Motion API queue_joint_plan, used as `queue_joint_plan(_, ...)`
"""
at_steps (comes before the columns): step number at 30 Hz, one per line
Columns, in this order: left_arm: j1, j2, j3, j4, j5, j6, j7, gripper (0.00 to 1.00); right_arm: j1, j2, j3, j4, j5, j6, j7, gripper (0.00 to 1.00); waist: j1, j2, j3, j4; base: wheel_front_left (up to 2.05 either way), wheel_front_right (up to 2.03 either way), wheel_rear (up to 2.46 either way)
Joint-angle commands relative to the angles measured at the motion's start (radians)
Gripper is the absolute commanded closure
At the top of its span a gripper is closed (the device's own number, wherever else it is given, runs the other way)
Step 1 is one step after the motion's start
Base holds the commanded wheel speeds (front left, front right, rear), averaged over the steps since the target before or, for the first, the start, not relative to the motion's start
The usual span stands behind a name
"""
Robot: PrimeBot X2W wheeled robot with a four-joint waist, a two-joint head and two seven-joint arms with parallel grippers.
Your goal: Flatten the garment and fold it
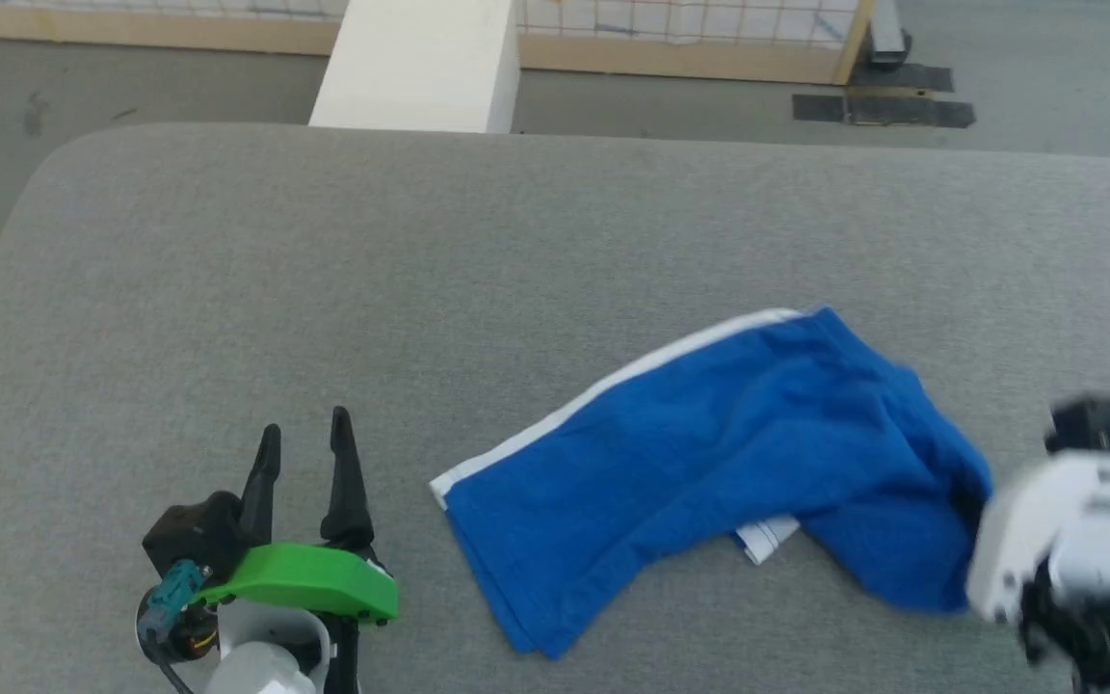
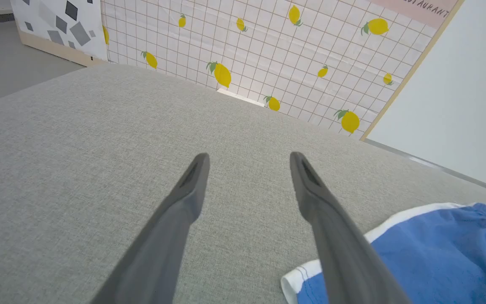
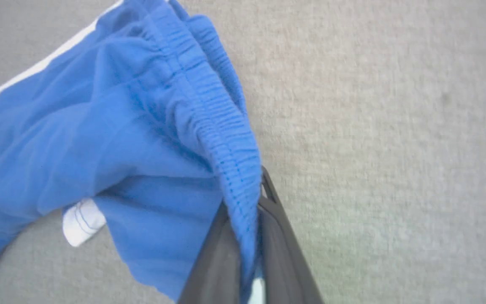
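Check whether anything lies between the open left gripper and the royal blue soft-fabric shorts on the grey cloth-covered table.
Nothing visible does. Just bare grey cloth-covered table separates the left gripper from the white-trimmed leg hem of the royal blue soft-fabric shorts. The right gripper is shut on their gathered elastic waistband.

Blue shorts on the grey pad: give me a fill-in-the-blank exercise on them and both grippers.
The right gripper is shut on the shorts at their elastic ____.
The left gripper stands ____ beside them, holding nothing.
The stripe along the shorts' side is ____.
Missing words: waistband; open; white.
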Motion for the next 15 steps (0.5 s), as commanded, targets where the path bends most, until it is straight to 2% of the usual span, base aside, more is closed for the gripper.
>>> queue_joint_plan(1,0.006,-0.002,0.0,0.005,0.004,-0.006,-0.005,0.0,0.07,0.024,-0.027,-0.038,0.005,-0.002,0.014,1.0,0.0,0.0,-0.024,-0.03,0.0,0.0,0.0)
queue_joint_plan(5,0.014,0.0,0.001,0.015,-0.002,-0.006,-0.003,0.0,0.233,0.078,-0.067,-0.139,0.026,-0.002,0.085,1.0,0.0,0.0,-0.033,-0.064,0.0,0.0,0.0)
queue_joint_plan(8,0.02,0.004,0.0,0.022,-0.006,-0.005,0.004,0.0,0.289,0.089,-0.064,-0.169,0.057,-0.002,0.092,1.0,0.0,0.0,-0.039,-0.091,0.0,0.0,0.0)
queue_joint_plan(9,0.022,0.005,0.0,0.024,-0.007,-0.005,0.008,0.0,0.292,0.09,-0.063,-0.169,0.08,-0.002,0.079,0.74,0.0,0.0,-0.042,-0.099,0.0,0.0,0.0)
queue_joint_plan(10,0.025,0.007,0.001,0.027,-0.009,-0.003,0.014,0.0,0.293,0.091,-0.058,-0.166,0.109,-0.002,0.058,0.29,0.0,0.0,-0.044,-0.109,0.0,0.0,0.0)
queue_joint_plan(11,0.026,0.009,0.0,0.028,-0.01,-0.002,0.019,0.0,0.29,0.091,-0.058,-0.165,0.127,-0.002,0.034,0.0,0.0,0.0,-0.046,-0.114,0.0,0.0,0.0)
queue_joint_plan(15,0.014,0.022,-0.009,0.023,-0.013,0.005,0.078,0.0,0.254,0.091,-0.107,-0.178,0.149,-0.002,-0.105,0.0,0.0,0.0,-0.049,-0.137,0.0,0.0,0.0)
